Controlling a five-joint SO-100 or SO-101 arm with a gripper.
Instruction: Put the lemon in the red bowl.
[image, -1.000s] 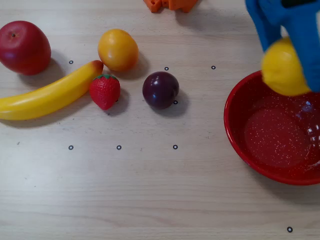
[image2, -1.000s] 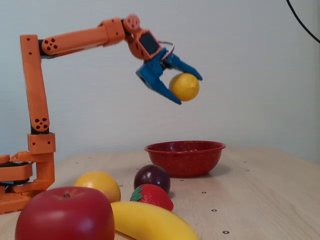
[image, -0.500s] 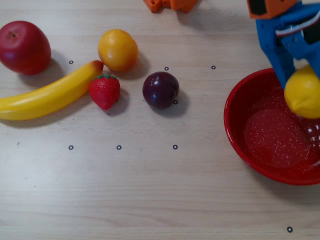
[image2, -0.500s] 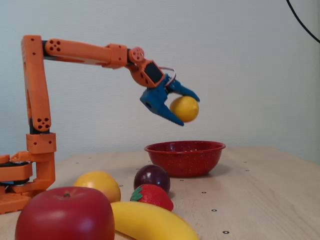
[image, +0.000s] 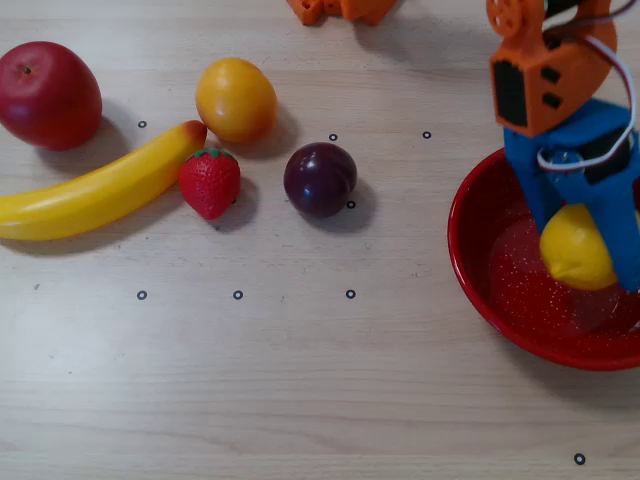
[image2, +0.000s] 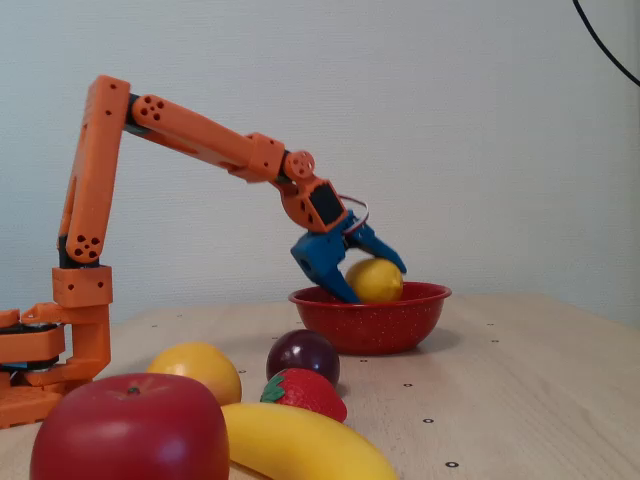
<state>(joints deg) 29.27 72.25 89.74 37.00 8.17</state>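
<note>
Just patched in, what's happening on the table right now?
The arm's gripper has the lemon between its blue jaws and is holding it over the red bowl, about at rim height in the fixed view. It hasn't let go yet. The apple, banana, strawberry, plum and orange-yellow fruit sit apart on the table.

The lemon (image: 573, 247) is a bright yellow, smooth oval fruit, held between the blue fingers of the hand (image2: 366, 280) just above the rim line of the red bowl (image: 475, 275). In the fixed view it sits over the bowl's opening, its lower part hidden behind the near wall. The red bowl is wide, round and glossy with fine white speckles inside, standing upright on the tabletop at the right edge of the overhead view, partly cut off there.
</note>
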